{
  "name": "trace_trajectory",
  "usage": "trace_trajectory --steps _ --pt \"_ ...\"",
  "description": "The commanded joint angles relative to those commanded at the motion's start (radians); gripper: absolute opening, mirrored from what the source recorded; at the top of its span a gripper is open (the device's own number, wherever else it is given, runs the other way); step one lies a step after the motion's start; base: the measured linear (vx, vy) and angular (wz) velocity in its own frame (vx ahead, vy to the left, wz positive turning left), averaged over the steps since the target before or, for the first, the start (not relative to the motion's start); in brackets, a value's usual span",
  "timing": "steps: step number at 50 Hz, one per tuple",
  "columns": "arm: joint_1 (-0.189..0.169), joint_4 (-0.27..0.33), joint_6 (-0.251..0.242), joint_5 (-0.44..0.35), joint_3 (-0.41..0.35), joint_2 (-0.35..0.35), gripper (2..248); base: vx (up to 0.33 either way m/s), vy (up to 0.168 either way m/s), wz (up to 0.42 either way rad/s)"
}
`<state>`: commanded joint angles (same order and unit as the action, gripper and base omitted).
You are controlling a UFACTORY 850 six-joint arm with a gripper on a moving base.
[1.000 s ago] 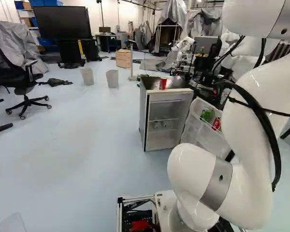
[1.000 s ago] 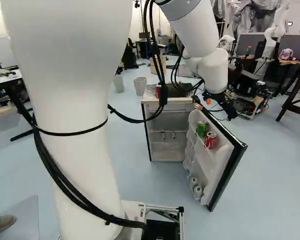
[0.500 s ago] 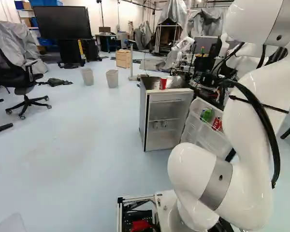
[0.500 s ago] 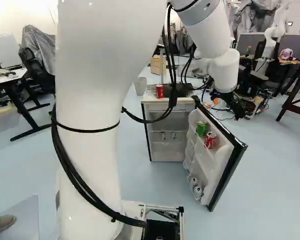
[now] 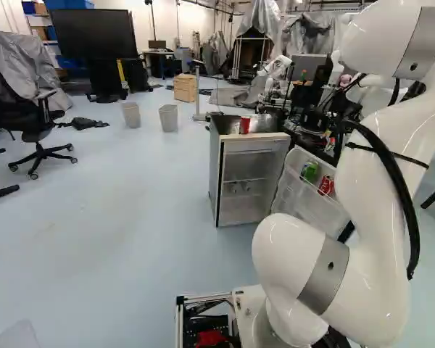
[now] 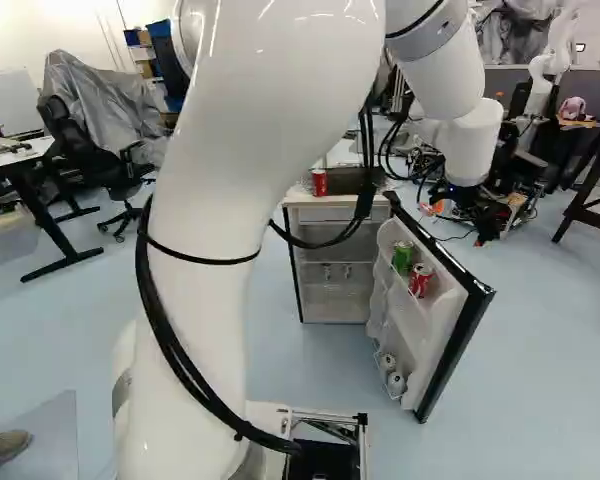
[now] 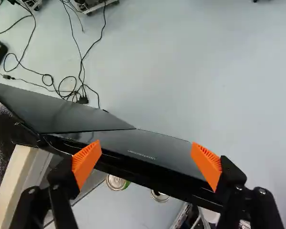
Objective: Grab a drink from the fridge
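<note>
In the right base view my gripper [image 6: 487,222] hangs behind the opened fridge door [image 6: 450,345], beyond its top. The wrist view has the gripper [image 7: 146,155] open and empty, with the black door [image 7: 148,148] crossing below its fingers. Can tops, one of a green can [image 7: 116,182] and one of a red can [image 7: 159,195], show on the door's inner side. Those are the green can [image 5: 309,172] and red can [image 5: 326,185] in the upper door rack. Two white cans [image 6: 395,381] sit in the lower rack. Another red can [image 6: 319,182] stands on the fridge [image 5: 252,185].
Cables [image 7: 62,86] lie on the floor beyond the door. A cart with equipment [image 6: 510,205] stands behind the gripper, and another robot [image 6: 550,60] farther back. Two bins [image 5: 168,118] stand left of the fridge, an office chair [image 5: 36,130] farther left.
My arm has swung rightward in the right base view, carrying the gripper right and slightly down past the door's top. The base, fridge and cans have stayed put.
</note>
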<state>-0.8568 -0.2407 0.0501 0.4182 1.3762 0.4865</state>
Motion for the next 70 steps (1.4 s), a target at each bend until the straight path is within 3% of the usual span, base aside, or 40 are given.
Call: trace_trajectory --steps 23,70 --pt "-0.034 0.000 0.000 0.099 0.073 0.054 247 0.000 0.000 0.000" --pt "-0.036 0.000 0.000 0.105 0.101 0.149 247 0.000 0.000 0.000"
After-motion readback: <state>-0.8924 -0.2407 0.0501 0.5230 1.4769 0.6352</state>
